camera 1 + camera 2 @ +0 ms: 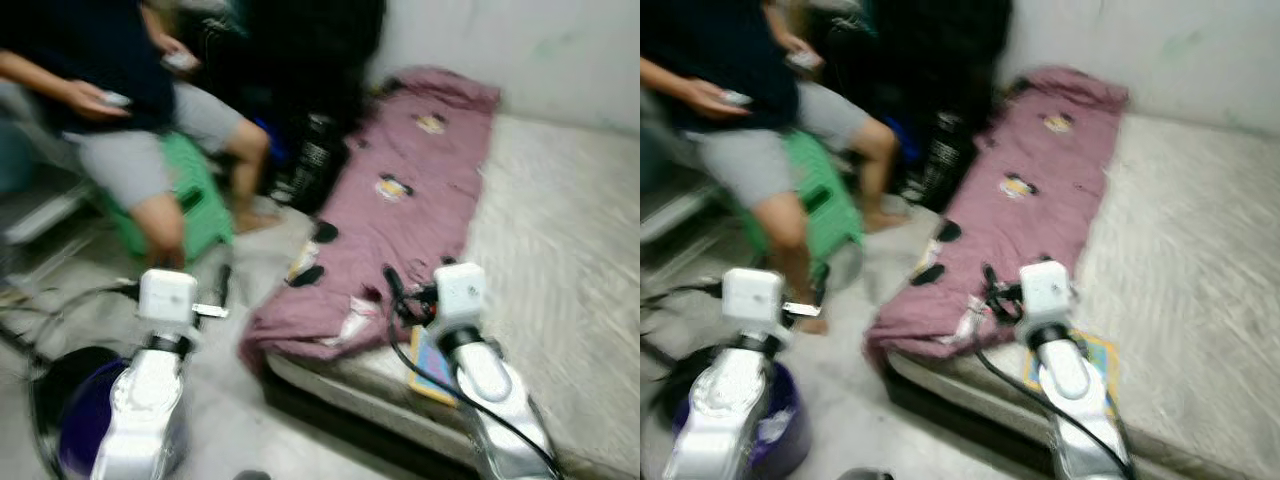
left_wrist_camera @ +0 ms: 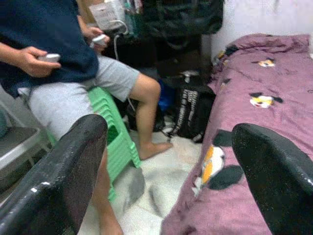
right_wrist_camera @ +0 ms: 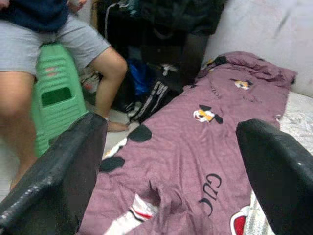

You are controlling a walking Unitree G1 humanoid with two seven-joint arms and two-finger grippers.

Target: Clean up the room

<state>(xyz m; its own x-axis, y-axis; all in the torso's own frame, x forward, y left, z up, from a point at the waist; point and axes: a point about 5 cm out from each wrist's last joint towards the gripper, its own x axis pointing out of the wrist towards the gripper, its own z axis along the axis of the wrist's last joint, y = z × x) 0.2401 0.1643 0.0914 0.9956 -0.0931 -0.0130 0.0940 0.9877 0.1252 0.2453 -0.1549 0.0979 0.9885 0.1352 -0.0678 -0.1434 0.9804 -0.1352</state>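
The right gripper (image 3: 168, 166) is hanging with its two black fingers (image 3: 54, 171) spread wide apart and gripping nothing, poised over the near end of a mauve cartoon-print blanket (image 1: 400, 200). The blanket is lying rumpled along the left side of a pale mattress (image 1: 560, 230), its near corner drooping over the mattress edge toward the floor. A small colourful book (image 1: 432, 368) is resting on the mattress just beside the right arm.

The left gripper (image 2: 168, 171) is likewise holding its fingers wide apart and empty, out over the floor beside the bed. A person (image 1: 120, 110) is sitting on a green plastic stool (image 1: 195, 205), holding a small device in each hand. A dark bag (image 2: 188, 115) is sitting on the floor between the stool and the bed.
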